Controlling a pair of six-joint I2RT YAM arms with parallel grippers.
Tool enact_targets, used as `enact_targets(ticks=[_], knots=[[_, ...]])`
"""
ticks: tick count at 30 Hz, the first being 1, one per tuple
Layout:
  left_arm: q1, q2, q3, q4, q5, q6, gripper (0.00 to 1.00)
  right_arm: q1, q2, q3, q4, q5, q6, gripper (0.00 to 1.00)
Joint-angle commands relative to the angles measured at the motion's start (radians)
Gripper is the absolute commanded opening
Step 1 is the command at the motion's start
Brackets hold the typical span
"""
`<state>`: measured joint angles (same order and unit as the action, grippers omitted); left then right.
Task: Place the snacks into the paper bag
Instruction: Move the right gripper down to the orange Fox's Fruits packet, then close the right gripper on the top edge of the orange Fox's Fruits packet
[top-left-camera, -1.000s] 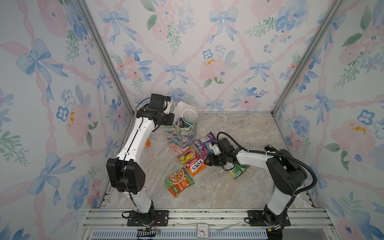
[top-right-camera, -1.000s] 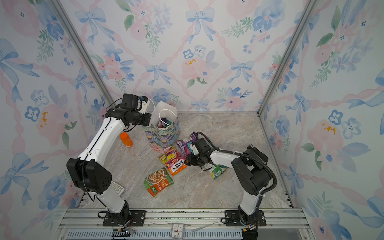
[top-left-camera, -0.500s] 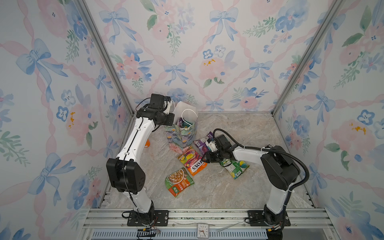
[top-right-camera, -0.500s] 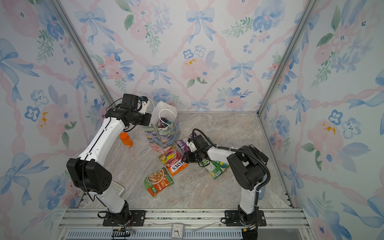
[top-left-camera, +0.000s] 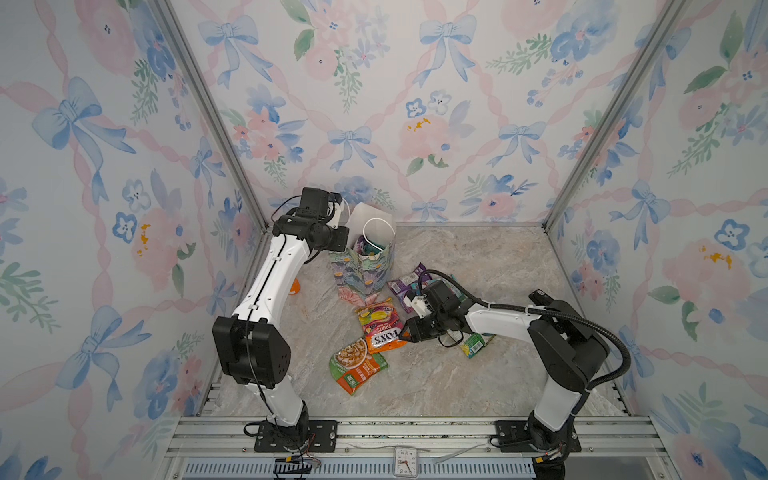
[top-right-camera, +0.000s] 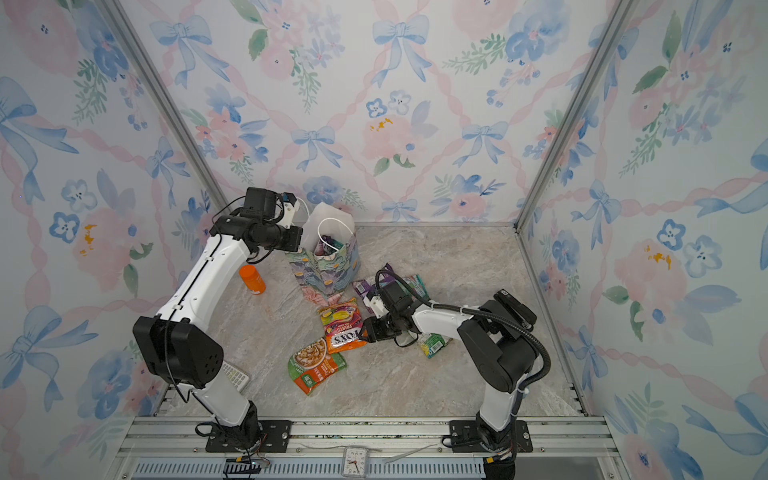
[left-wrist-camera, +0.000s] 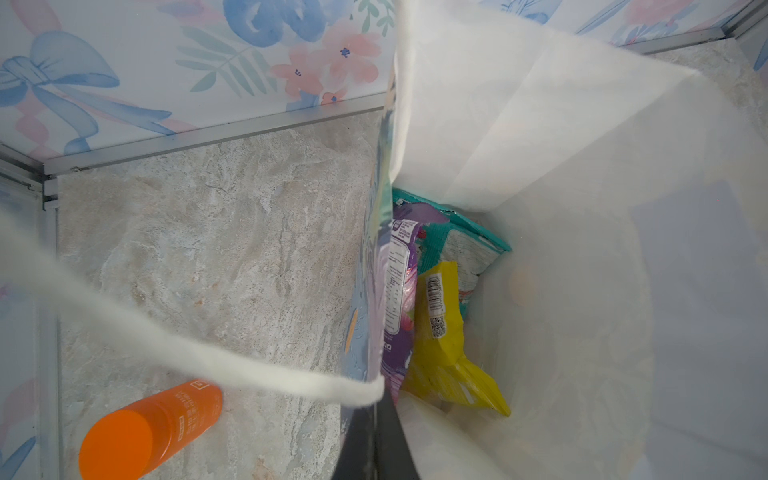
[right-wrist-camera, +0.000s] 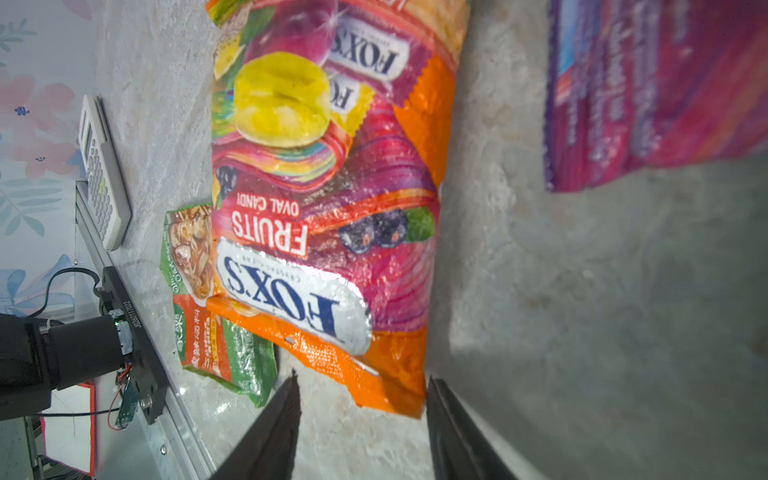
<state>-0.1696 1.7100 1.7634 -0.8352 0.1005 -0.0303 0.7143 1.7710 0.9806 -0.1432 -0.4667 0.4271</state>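
The paper bag (top-left-camera: 365, 270) stood open on top, but a white cord handle (top-left-camera: 377, 219) arched right over the mouth. The left gripper (left-wrist-camera: 376, 419) was clamped on the rim, eating that side. Inside, packets (left-wrist-camera: 436, 324) hugged one wall and the rest was bare. Out front, the FOX'S packet (top-left-camera: 380, 328), noodle packet (top-left-camera: 357, 365) and purple packets (top-left-camera: 401, 284) cluttered the approach. An orange bottle (top-right-camera: 252, 279) sat off left. There was wide bare counter (top-left-camera: 478, 257) behind the right arm.
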Motion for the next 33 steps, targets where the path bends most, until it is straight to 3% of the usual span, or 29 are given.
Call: enact_targets(ticks=[1, 14, 33], knots=[[0.004, -0.021, -0.024, -0.033, -0.003, -0.005, 0.0, -0.023, -0.053, -0.023, -0.034, 0.017, -0.001, 0.53], [0.004, -0.024, -0.028, -0.033, -0.004, -0.005, 0.0, -0.082, 0.104, 0.169, -0.034, -0.029, -0.041, 0.56], [0.004, -0.029, -0.026, -0.034, 0.002, -0.005, 0.0, 0.005, 0.235, 0.261, -0.001, -0.007, 0.01, 0.57]])
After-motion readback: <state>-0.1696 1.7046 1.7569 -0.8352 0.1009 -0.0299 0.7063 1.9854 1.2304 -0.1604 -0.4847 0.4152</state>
